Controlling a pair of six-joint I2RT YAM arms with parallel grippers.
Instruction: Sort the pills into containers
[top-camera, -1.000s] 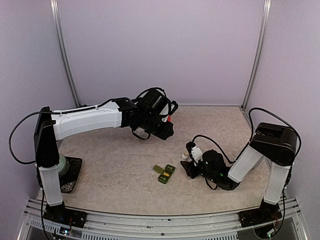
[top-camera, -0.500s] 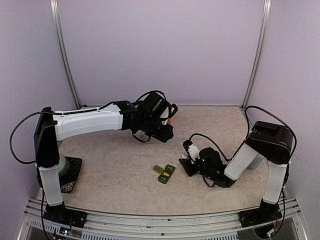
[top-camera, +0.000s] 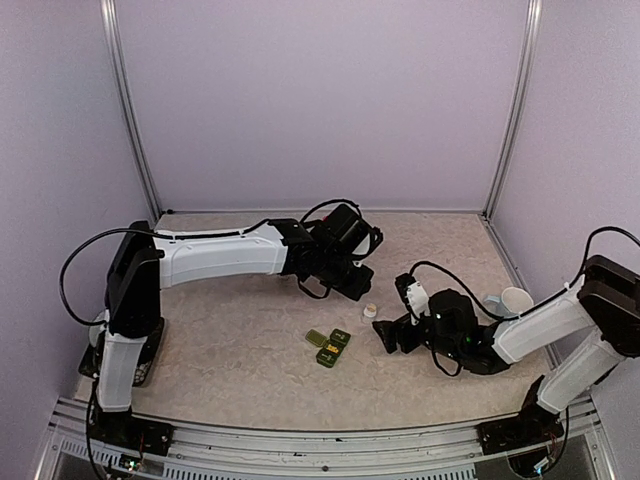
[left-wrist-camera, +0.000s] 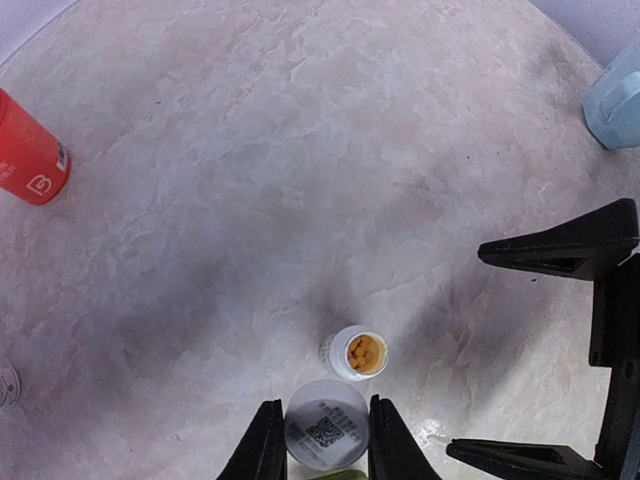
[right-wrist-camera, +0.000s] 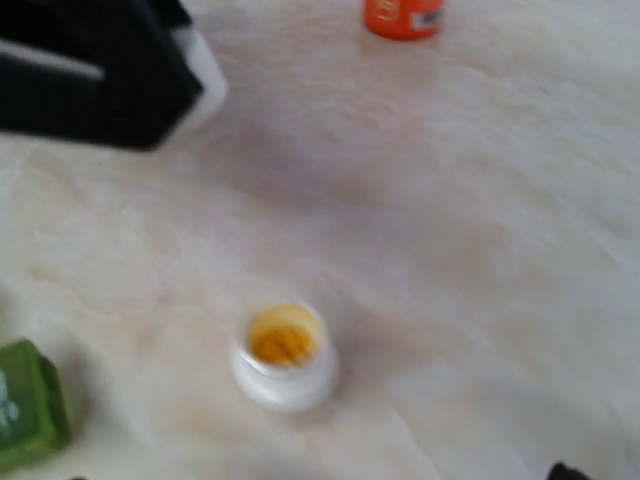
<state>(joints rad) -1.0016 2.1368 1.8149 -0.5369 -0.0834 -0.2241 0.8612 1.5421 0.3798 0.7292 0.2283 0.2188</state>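
Marbled tabletop (top-camera: 250, 330), blurred pill bottle (right-wrist-camera: 285, 358), containers (right-wrist-camera: 25, 415) cut off, cap (left-wrist-camera: 327, 432) in left tool (left-wrist-camera: 322, 405)

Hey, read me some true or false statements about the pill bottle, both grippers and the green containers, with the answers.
1. The pill bottle stands open with orange pills inside. True.
2. The right gripper is clamped on the bottle. False: its jaws are wide open and not touching it.
3. The left gripper holds a white round cap. True.
4. The green containers are lifted in the air. False: they lie on the table, with no gripper on them.
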